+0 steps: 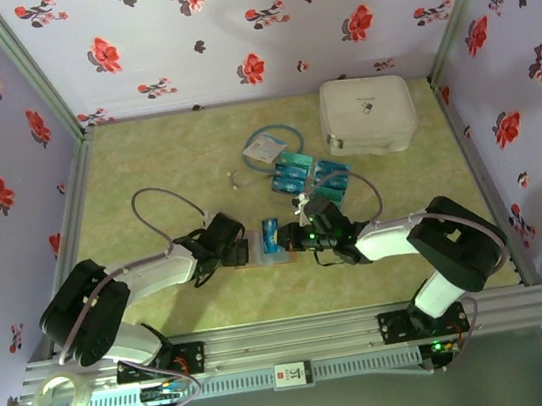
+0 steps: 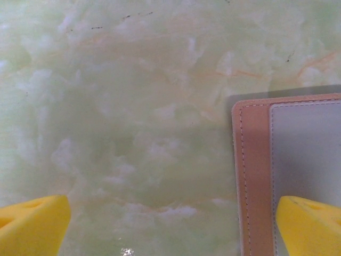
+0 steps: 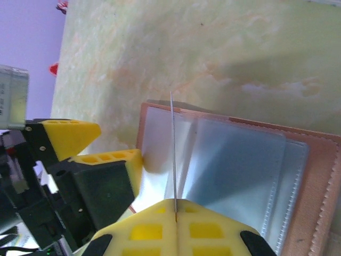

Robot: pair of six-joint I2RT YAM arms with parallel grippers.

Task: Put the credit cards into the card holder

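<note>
Gripping one blue credit card (image 3: 173, 149) in the right gripper (image 3: 176, 217), pressed together on the card's near end. Card with a broad face upward, long axis running straight out from the fingertips across the open card holder (image 3: 314, 176), flat on the table (image 2: 133, 106). Directly beneath: the clear sleeves (image 3: 240, 165) — so probably little sideways travel left, just a tilt and a slide into a sleeve mouth. Hard to tell which side that mouth opens on.

Right arm reaching low and inward from its base. Opposite, the left gripper (image 2: 170, 224) spread wide and holding nothing — one finger over the holder's edge, the other over bare table. Touching or hovering: cannot tell. Other cards (image 1: 299, 171) farther back, near the white zip case (image 1: 367, 114).
</note>
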